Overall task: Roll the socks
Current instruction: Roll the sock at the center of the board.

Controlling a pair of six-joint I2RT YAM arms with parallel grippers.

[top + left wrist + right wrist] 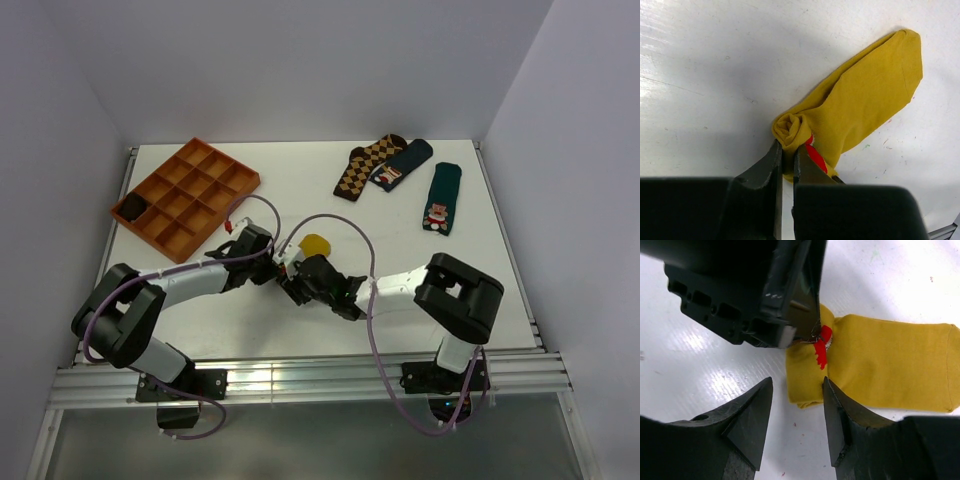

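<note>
Your left jaws are pinched nearly shut on the rolled toe end of the mustard-yellow sock (865,100). Only a thin fold of fabric sits between them, and the small coil of cloth rests right at their tips. A scrap of the red figure (815,152) shows beside one finger. From that coil the rest of the sock lies flat on the white tabletop (715,75), running away from the left jaws at a slant, with its far end furthest from them. Your right jaws stand partly open and hold nothing. The bunched end of the sock lies just past the gap between their tips, and I cannot tell whether either tip touches it. Directly beyond that gap, the left arm's fingers (790,315) come down onto the red figure. Well beyond both jaws and off to their right lie a brown-and-tan argyle sock (365,165) and two dark green socks (441,198). Beyond and to the left of the jaws sits an orange divided tray (185,195), with a dark object (131,207) in its leftmost corner compartment.
</note>
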